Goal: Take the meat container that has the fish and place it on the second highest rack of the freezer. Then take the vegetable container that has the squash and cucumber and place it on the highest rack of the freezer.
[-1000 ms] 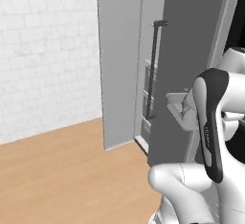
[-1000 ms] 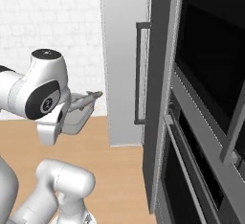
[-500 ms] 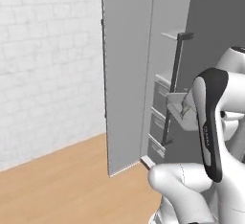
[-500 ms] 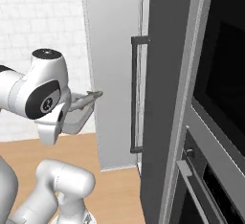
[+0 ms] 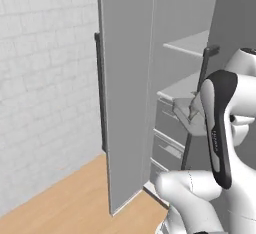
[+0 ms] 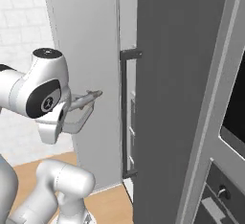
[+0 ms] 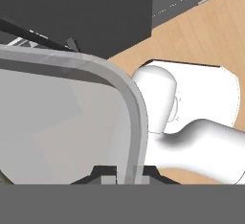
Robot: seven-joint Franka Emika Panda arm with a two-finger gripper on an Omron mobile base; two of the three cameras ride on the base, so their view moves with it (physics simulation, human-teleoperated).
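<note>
A clear meat container [image 6: 77, 120] with a grey fish [image 6: 86, 98] in it hangs in front of my arm, level with the open freezer. In the left base view the container [image 5: 186, 114] sticks out from behind my forearm, close to the freezer's lower rack [image 5: 178, 86]; a higher rack [image 5: 191, 43] shows above it. My gripper [image 7: 125, 173] is shut on the container's rim [image 7: 130, 104], one dark fingertip on each side of the wall. The vegetable container is out of view.
The freezer's grey door [image 5: 125, 93] stands open to the left, with drawers [image 5: 167, 128] below the racks. A dark door with a bar handle [image 6: 125, 113] stands right of the opening, and an oven [image 6: 233, 122] beyond it. White brick wall [image 5: 45, 78] and wooden floor [image 5: 70, 208] lie left.
The whole picture has shifted as the base drove: the freezer is larger and its racks now show inside. The container has stayed in the gripper, held the same way.
</note>
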